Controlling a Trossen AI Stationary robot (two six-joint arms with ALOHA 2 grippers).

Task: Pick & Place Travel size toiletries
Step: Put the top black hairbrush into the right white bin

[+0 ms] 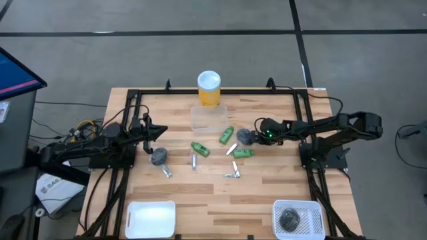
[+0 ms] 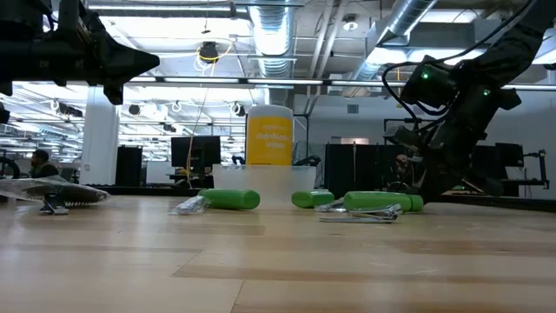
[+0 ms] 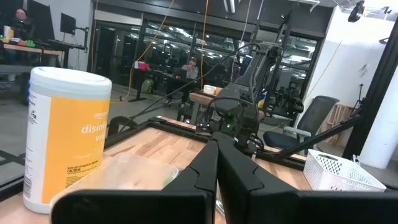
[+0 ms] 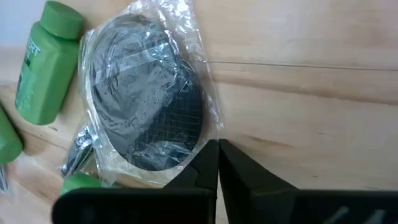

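My left gripper (image 1: 155, 133) hung above the left part of the table, fingers pressed together on nothing, with a wrapped dark grey round piece (image 1: 159, 156) just near of it and a thin silvery piece (image 1: 166, 172) beside that. Toward the middle lay the green tubes: one (image 1: 200, 149) left of centre, another (image 1: 226, 135) farther back by the clear tray (image 1: 208, 117), a third (image 1: 242, 153) to the right, with metal pieces (image 1: 233, 175) between and nearer. The yellow cylinder (image 1: 209, 88) stood at the far edge. My right gripper (image 1: 257, 133) was down low at the second wrapped round piece (image 4: 146, 99), its fingers closed tip to tip at the edge of the wrapper, holding nothing as far as I could see. I judged that piece light and soft, the crinkly film slippery and loose, so a pinch across the disc's body would serve better than the film. At the near edge were the white tray (image 1: 151, 218) on the left and, on the right, the white basket (image 1: 298, 207), which already held one round piece.
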